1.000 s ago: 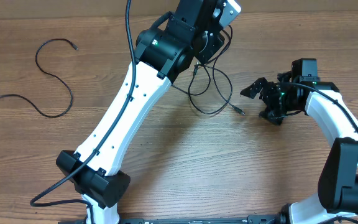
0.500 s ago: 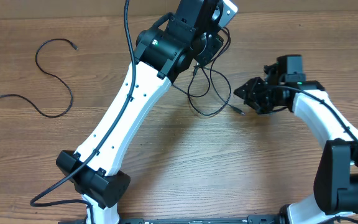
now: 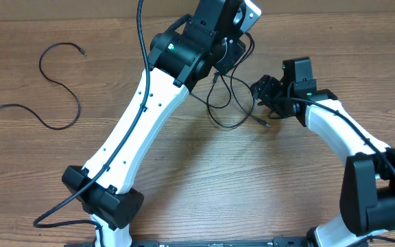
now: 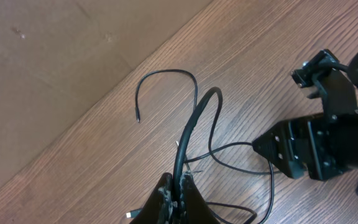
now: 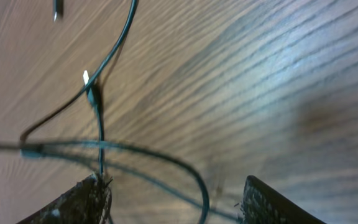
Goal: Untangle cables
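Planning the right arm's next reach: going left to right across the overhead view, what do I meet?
loose cable → tangle → right gripper → right arm's base. The left arm spans too much of the view to be placed, so it is left out.

Loose cable (image 3: 5,105) off the overhead's left edge — tangled cables (image 5: 97,121) a blur in the right wrist view
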You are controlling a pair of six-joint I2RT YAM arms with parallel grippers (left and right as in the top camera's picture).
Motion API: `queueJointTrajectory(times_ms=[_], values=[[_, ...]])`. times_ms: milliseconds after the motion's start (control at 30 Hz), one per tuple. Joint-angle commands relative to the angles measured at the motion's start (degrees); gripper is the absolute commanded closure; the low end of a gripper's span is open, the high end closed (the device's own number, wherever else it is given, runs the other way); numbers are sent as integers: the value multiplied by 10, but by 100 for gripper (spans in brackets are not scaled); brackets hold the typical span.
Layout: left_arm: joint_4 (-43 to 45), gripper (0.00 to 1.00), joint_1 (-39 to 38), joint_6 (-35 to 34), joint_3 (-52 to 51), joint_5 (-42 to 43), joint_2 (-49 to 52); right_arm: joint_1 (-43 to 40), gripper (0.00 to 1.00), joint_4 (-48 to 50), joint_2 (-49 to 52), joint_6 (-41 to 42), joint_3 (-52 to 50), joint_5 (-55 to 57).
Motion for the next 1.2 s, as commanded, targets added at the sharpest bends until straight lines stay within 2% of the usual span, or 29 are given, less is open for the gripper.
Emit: queueJointTrajectory(times_ms=[0, 200, 300, 400, 533, 667, 1167], values=[[1, 96, 4, -8, 10, -1, -8, 8, 30, 18, 30, 24, -3, 33], [1, 96, 4, -8, 10, -1, -8, 21, 27, 56, 73, 24, -3, 33], [0, 96, 3, -8, 10, -1, -8, 26, 38, 72, 96, 22, -3, 33], [-2, 96, 3, -8, 10, -1, -8, 28, 41, 87, 118, 22, -3, 33], [-3, 96, 3, -8, 10, -1, -8, 28, 60, 100, 132, 22, -3, 33], [-3, 96, 3, -8, 10, -1, -7, 28, 96, 102, 134, 22, -3, 33], [-3, 96, 3, -8, 10, -1, -7, 27, 96, 70, 134, 22, -3, 33]])
